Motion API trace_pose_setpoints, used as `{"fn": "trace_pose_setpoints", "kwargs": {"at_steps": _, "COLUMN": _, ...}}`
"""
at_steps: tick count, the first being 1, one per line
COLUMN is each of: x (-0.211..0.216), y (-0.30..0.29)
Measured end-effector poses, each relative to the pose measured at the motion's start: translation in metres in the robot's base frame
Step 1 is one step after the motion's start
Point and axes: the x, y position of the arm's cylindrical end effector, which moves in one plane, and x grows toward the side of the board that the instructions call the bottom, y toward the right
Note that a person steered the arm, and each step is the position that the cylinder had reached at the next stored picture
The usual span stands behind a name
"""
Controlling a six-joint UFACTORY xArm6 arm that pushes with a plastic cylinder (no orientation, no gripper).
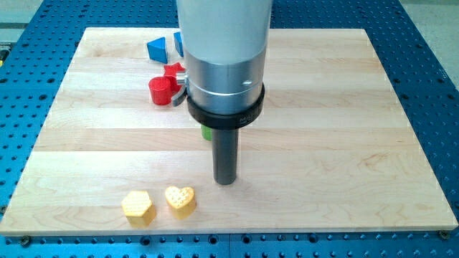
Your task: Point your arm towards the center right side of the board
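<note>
Tip (226, 180) of rod, no jaws to open/close, rests near board (344, 143) centre. Yellow heart (181, 201) sits at 8 o'clock from my tip, yellow hexagon (137, 207) just beyond; red cylinder (163, 91) at 11 o'clock.

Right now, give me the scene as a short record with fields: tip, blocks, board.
tip: my tip sits on the board low and about mid-width, touching no block
nearest blocks: yellow heart and yellow hexagon, toward the view's bottom left of my tip
far blocks: red cylinder, red star, blue triangle, at the view's top left
hidden: a green block, mostly behind the arm
board: wooden board
</note>
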Motion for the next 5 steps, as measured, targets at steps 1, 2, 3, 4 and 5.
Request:
{"fn": "trace_pose_setpoints", "kwargs": {"at_steps": 1, "x": -0.011, "y": 0.008}}
{"fn": "trace_pose_setpoints", "kwargs": {"at_steps": 2, "x": -0.02, "y": 0.016}}
{"fn": "trace_pose_setpoints", "kwargs": {"at_steps": 3, "x": -0.028, "y": 0.026}}
{"fn": "trace_pose_setpoints", "kwargs": {"at_steps": 4, "x": -0.035, "y": 0.037}}
{"fn": "trace_pose_setpoints", "kwargs": {"at_steps": 5, "x": -0.041, "y": 0.046}}
